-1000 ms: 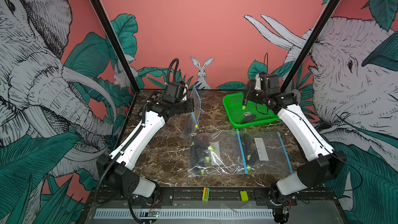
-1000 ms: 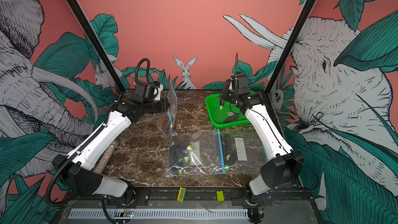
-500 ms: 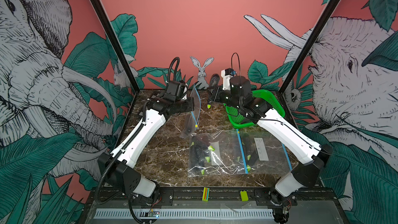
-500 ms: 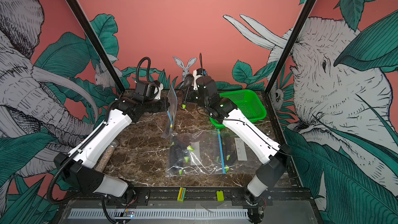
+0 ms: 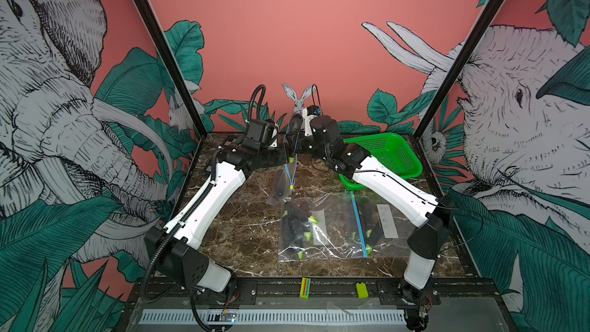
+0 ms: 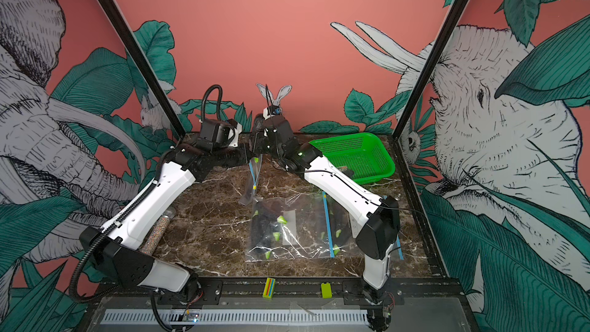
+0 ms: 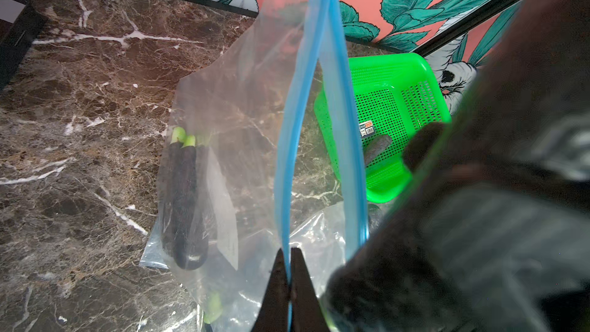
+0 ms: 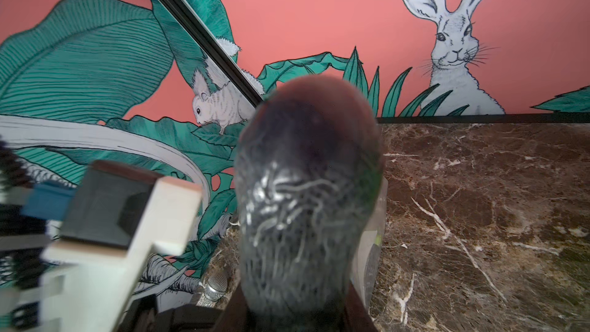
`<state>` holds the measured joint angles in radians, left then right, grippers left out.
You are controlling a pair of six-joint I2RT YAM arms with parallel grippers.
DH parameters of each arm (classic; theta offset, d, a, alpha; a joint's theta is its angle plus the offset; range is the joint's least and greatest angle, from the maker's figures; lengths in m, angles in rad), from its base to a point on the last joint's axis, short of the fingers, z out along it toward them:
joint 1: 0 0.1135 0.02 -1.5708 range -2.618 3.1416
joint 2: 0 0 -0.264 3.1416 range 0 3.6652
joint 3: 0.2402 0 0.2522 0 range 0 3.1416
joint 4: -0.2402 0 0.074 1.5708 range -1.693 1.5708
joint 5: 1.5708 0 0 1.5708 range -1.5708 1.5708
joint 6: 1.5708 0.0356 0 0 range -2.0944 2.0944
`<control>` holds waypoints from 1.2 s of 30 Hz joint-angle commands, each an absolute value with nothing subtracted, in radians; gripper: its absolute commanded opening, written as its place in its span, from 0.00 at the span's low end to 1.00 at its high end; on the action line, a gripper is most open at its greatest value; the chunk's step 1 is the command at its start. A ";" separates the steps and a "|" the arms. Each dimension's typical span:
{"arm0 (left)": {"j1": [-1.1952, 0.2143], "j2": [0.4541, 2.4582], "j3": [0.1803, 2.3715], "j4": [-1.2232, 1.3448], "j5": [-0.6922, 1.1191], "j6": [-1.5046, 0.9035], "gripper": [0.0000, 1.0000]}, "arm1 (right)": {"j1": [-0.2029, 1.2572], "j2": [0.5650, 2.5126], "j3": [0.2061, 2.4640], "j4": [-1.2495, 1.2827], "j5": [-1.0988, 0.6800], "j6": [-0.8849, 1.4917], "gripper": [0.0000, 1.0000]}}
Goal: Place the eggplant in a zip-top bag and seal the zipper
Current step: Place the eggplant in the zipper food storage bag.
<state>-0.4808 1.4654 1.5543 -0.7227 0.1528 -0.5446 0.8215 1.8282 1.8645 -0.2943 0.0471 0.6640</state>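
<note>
A clear zip-top bag (image 5: 282,183) (image 6: 252,183) hangs over the table at the back middle. My left gripper (image 5: 289,159) (image 7: 290,252) is shut on one lip of its blue zipper (image 7: 289,142). The other lip stands apart, so the mouth gapes. My right gripper (image 5: 295,142) (image 8: 297,314) is shut on a dark eggplant (image 5: 295,122) (image 6: 258,122) (image 8: 306,186), held just above and behind the bag's top, right beside the left gripper. In the left wrist view a dark blur beside the bag mouth hides that side.
A green basket (image 5: 391,154) stands at the back right with another dark eggplant (image 7: 376,150) in it. Two flat bags (image 5: 306,228) (image 5: 380,225) holding eggplants lie on the marble at the front middle. A silver tube (image 6: 159,231) lies under the left arm.
My right arm has swung from over the green basket leftward, carrying the eggplant to the bag's top beside the left gripper. The left arm and bag have stayed put.
</note>
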 commanded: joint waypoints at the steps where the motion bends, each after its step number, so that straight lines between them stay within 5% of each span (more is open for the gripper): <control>1: -0.477 1.419 1.576 -0.713 0.158 -0.557 0.00 | 0.827 1.817 1.849 -0.238 0.097 0.633 0.17; 36: -0.477 1.402 1.511 -0.639 0.099 -0.627 0.00 | 0.869 1.641 1.630 -0.113 0.120 0.586 0.28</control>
<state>-0.4808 1.4250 1.5177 -0.6662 0.0956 -0.6109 0.8597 1.6787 1.6260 -0.1761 0.1131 0.5961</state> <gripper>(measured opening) 0.047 0.295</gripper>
